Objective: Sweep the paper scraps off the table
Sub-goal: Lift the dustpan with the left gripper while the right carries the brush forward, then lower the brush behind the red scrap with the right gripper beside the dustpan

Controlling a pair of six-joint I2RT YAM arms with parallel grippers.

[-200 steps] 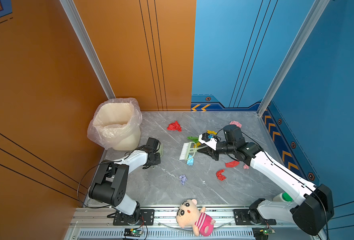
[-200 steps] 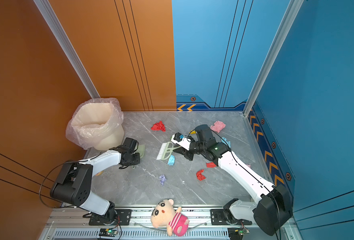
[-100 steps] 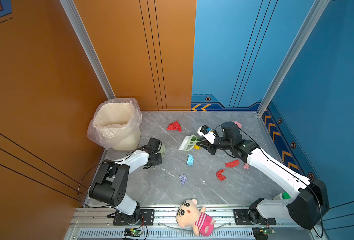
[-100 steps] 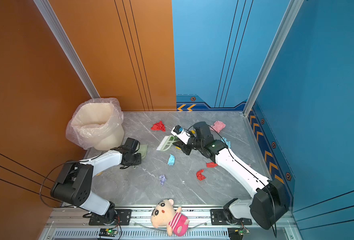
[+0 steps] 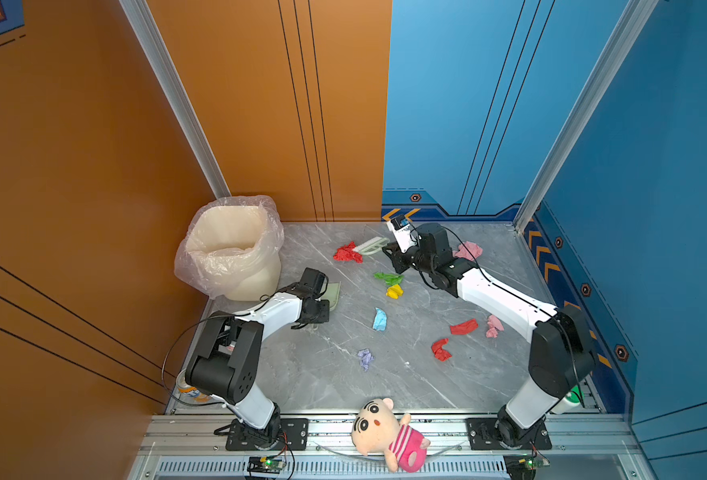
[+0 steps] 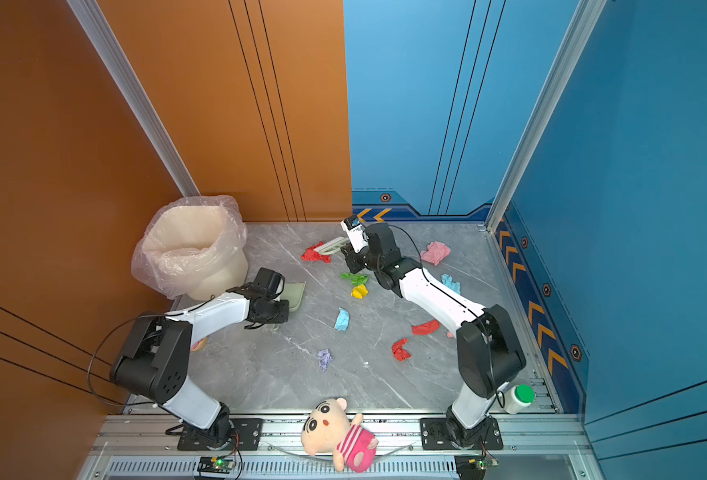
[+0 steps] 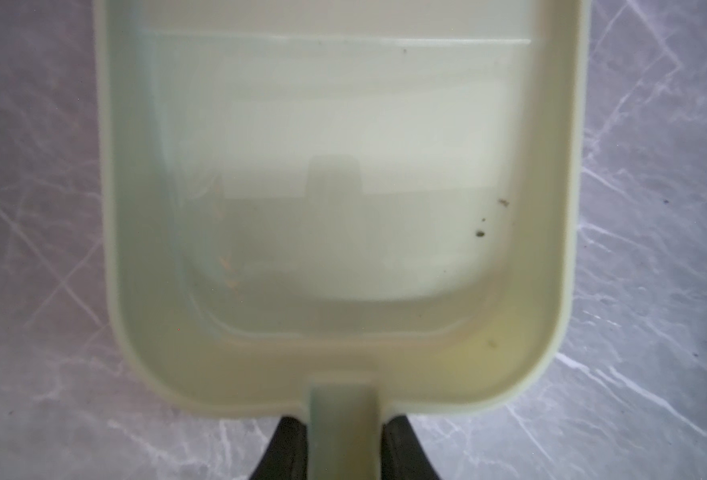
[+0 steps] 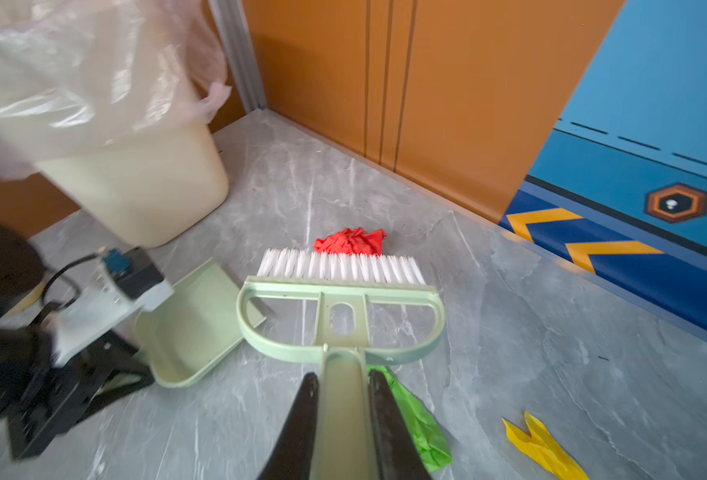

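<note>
Because the paper scraps (image 5: 380, 320) must be gathered into something before they can leave the table (image 5: 335, 386), each arm holds one half of a cleaning set. The right gripper (image 8: 342, 376) is closed on the handle of the pale green brush (image 8: 341, 293). Its white bristles (image 8: 339, 266) are in the air near a red scrap (image 8: 349, 241) close to the far edge; they do not touch it yet. The brush is on the side of this scrap that is toward the right edge, so I judge that a push would send it toward the left edge.

There the left gripper (image 7: 341, 424) is closed on the handle of the dustpan (image 7: 343, 166). It lies flat on the table to the right of the bin (image 5: 235, 249) in the far left corner. The pan holds only a few dark specks, no paper.

The scraps are small crumpled wads in bright colours, loose and light in appearance. A green scrap (image 5: 387, 277) and a yellow scrap (image 5: 394, 291) lie close together, near the right gripper. A lilac scrap (image 5: 365, 358) lies nearer the near edge. Two more red scraps (image 5: 441, 349) and a pink scrap (image 5: 494, 326) lie toward the right edge, and a larger pink scrap (image 5: 468, 250) lies near the far right corner.
</note>
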